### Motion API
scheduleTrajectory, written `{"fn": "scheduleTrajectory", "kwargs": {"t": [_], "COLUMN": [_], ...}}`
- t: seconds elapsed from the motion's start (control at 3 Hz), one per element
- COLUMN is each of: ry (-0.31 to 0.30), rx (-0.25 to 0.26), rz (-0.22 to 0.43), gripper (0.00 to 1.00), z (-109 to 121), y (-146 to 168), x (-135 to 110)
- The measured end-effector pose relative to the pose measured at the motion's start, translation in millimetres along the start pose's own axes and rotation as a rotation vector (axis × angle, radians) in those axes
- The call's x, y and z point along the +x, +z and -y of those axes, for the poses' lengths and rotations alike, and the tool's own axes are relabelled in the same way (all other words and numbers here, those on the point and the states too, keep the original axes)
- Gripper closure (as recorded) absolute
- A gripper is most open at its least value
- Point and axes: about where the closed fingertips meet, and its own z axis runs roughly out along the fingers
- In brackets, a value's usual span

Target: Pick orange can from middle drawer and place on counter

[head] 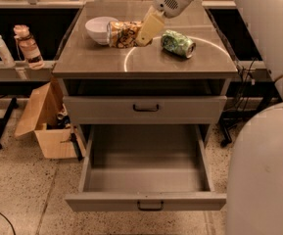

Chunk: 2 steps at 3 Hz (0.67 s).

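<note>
The orange can lies sideways in my gripper, which is shut on its right end. One beige finger shows across the can. The can is well above the counter, at the back left, right beside a white bowl. The middle drawer stands pulled out below, and its grey tray holds nothing. My arm comes in from the upper right.
A white bowl sits at the counter's back left. A green can lies on its side to the right of the gripper. The drawer above is shut. A cardboard box stands on the floor at left. Bottles stand on a left shelf.
</note>
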Motion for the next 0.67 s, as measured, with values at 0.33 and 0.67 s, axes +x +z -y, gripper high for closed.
{"fn": "scheduleTrajectory", "kwargs": {"t": [0.33, 0.67], "ry": [0.0, 0.005], "rx": [0.0, 0.043], "rz": [0.0, -0.004], "gripper": [1.0, 1.0], "z": [0, 13], "y": [0, 8], "x": [0, 1]}}
